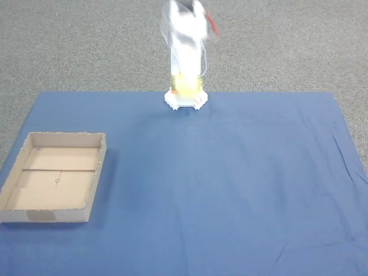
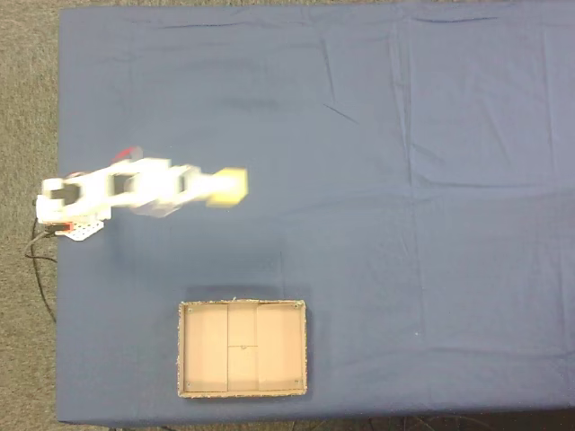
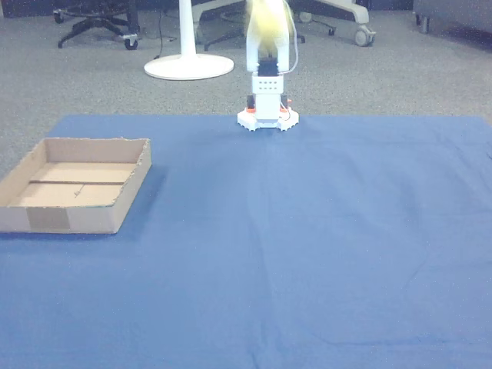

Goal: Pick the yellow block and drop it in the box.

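1. Carrying looks like the step in hand: in a fixed view from above, the yellow block (image 2: 230,188) sits at the tip of the arm (image 2: 117,190), lifted off the blue cloth (image 2: 404,224), which covers the tabletop.
2. I judge that the gripper (image 2: 218,188) pinches the block, since nothing else holds it up; motion blur hides the fingers, so I cannot tell how firmly they close or how much of each face they cover.
3. I see the box (image 2: 243,388) near the cloth's lower edge in that view, well apart from the block, with bare cloth between them. Its floor holds nothing.
4. From the front fixed view the arm stands upright and smeared above its base (image 1: 185,100), and the box (image 1: 95,172) lies off to the left.
5. My main worry is speed: a fast swing with a shallow pinch could fling the block out before it reaches the box.
6. The walls are low, so an early or late release would leave the block on the cloth, or it could bounce out.
7. Coming in low, the fingers could clip a wall and shove the light cardboard along the cloth.
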